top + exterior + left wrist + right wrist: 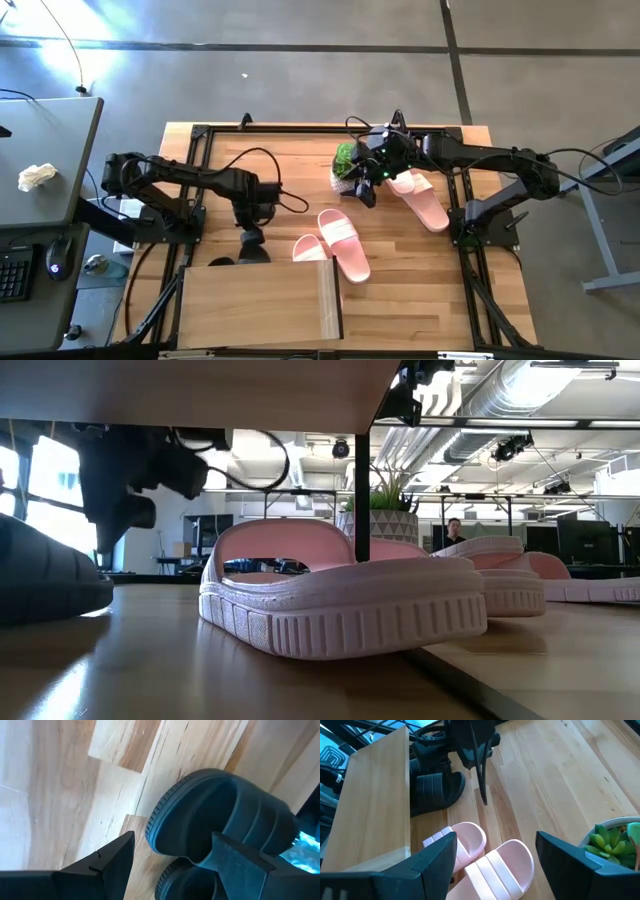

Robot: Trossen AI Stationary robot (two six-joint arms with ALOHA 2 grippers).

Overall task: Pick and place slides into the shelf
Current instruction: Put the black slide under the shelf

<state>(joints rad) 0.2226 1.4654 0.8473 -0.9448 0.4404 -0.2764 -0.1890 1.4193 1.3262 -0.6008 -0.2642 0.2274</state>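
Black slide (pixel 251 244) lengthwise, toe away from shelf (pixel 255 300)

Bare surface (pixel 260 150) open between the two arms, pink slides (pixel 343 243) crowding the shelf (pixel 255 300) corner, black slides (pixel 250 243) blocking its back edge, potted plant (pixel 347 160) beside the right end effector (pixel 368 192)

Bright daylight, window glare, soft shadows.

You see a potted green plant (pixel 346 163) at upper centre of the wooden tabletop (pixel 440 300); a crumpled white cloth (pixel 36 177), keyboard (pixel 15 274) and mouse (pixel 58 255) occupy the grey desk (pixel 60 130) at left.
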